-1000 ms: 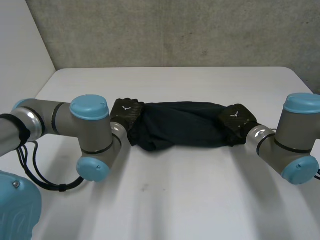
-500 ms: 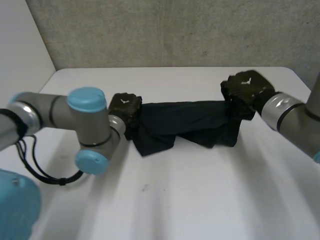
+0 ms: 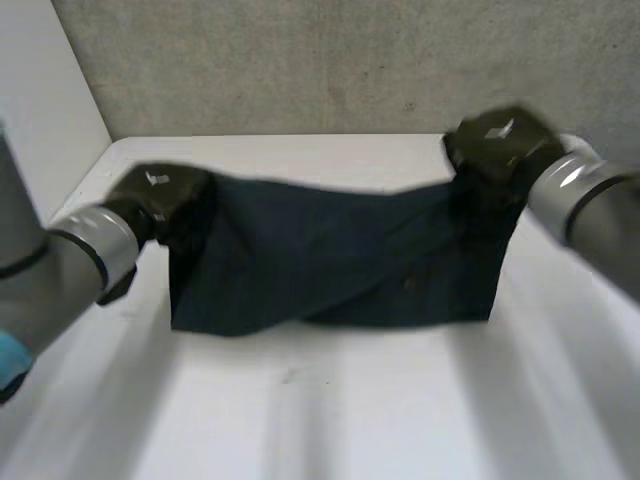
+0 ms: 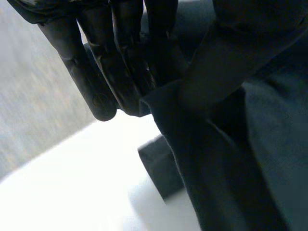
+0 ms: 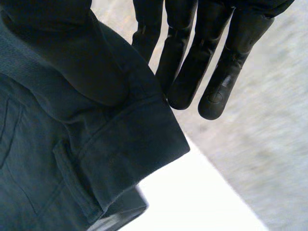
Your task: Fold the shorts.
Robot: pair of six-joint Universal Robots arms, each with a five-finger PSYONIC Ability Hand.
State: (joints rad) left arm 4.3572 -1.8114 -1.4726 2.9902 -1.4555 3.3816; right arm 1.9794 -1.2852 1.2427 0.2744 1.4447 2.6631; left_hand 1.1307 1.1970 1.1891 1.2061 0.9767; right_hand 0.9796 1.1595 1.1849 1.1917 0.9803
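two hands held the dark shorts point(image 3: 330, 265) up over the white table point(image 3: 350, 410) in the head view. my left hand point(image 3: 160, 195) had one upper corner and my right hand point(image 3: 497, 148) the other, well apart, so the cloth hung spread between them like a sheet. the right corner rode a little higher. whether the lower edge touched the tabletop i could not tell.

in the left wrist view my fingers point(image 4: 120, 67) lay almost straight behind the edge of the shorts point(image 4: 231, 159). the thumb point(image 4: 240, 29) pressed the cloth against them from the front, a pinch rather than a fist.

in the right wrist view my right hand point(image 5: 192, 53) gripped the same way. its thumb point(image 5: 62, 53) was clamped over a stitched band at the edge of the shorts point(image 5: 72, 154), and the fingers were straight behind it. i judged the corner holds were there to let the cloth hang flat and unbunched, ready to be laid down smooth for the fold.
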